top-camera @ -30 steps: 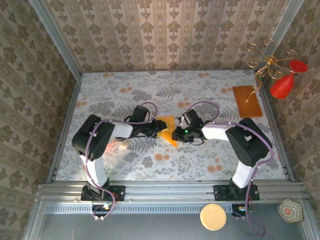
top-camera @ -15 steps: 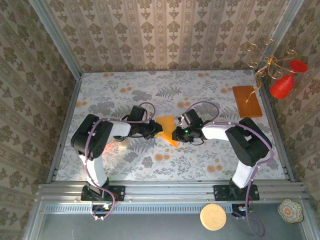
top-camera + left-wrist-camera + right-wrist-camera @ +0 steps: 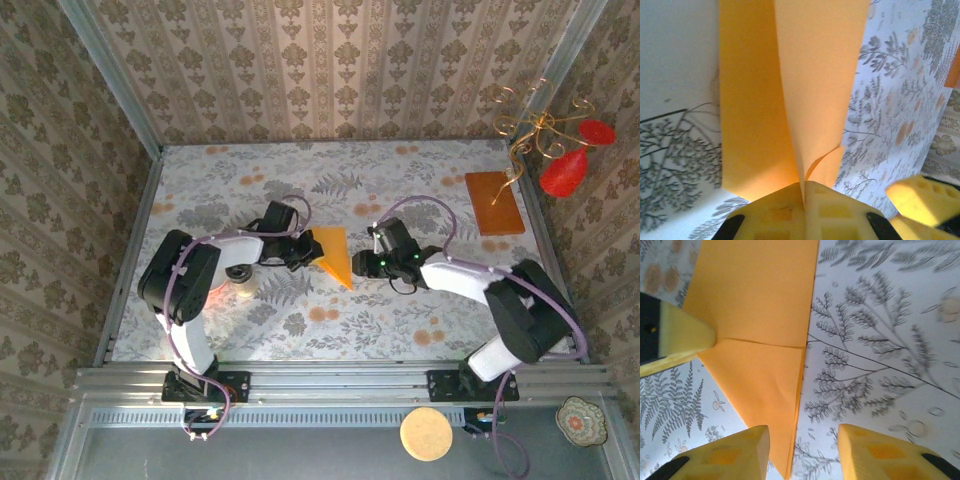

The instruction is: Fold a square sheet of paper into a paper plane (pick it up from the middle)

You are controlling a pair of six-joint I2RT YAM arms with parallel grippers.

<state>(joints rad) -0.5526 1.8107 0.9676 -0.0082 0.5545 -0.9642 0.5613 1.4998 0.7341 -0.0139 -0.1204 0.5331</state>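
The square sheet of paper (image 3: 337,255) is bright orange-yellow and folded into a pointed wedge with a cross crease, its tip toward the near side. My left gripper (image 3: 308,250) is shut on its left edge. In the left wrist view the paper (image 3: 790,100) rises in layers out of the pressed-together yellow pads of the left gripper (image 3: 804,189). My right gripper (image 3: 360,263) stands open just right of the paper. In its wrist view the paper's (image 3: 760,315) tip lies between the spread fingers of the right gripper (image 3: 802,440), untouched.
A brown-orange board (image 3: 493,202) lies at the table's far right, under red ornaments on gold wire (image 3: 565,170). A round cork disc (image 3: 426,434) and a small dish (image 3: 582,420) sit beyond the near rail. Patterned walls enclose the floral table (image 3: 400,180).
The right gripper opened and drew back to the right, off the paper. The left gripper closed on the paper's left edge, and the paper now rests nearer the left gripper.
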